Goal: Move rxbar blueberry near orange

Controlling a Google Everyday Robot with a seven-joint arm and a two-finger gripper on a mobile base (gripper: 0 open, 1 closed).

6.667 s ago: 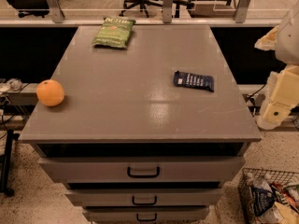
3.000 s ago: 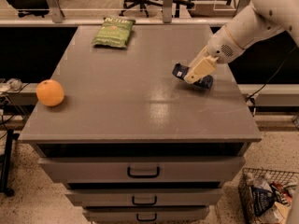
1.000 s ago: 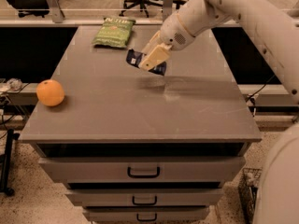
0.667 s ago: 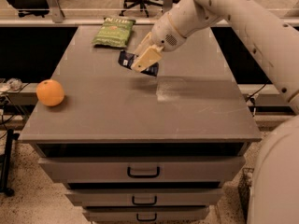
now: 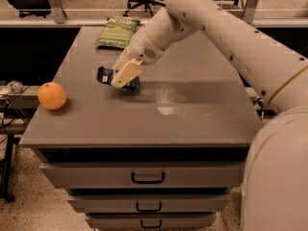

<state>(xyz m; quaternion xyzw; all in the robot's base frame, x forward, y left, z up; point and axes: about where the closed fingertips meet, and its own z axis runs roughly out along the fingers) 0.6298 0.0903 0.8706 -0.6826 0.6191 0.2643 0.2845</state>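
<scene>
The orange (image 5: 52,95) sits at the left edge of the grey cabinet top (image 5: 192,114). My gripper (image 5: 122,74) reaches in from the upper right on a white arm and is shut on the rxbar blueberry (image 5: 107,74), a dark navy wrapper. The bar is held just above the tabletop, left of centre, with its left end sticking out past the cream fingers (image 5: 126,72). The bar is roughly a hand's width to the right of the orange and slightly farther back.
A green chip bag (image 5: 117,31) lies at the back of the cabinet top. Drawers with dark handles (image 5: 147,178) face the front. Office chairs stand behind a rail in the background. My white arm crosses the right side of the view.
My gripper picked the bar up from the right side of the table and has carried it leftward toward the orange. The orange and chip bag have not moved.
</scene>
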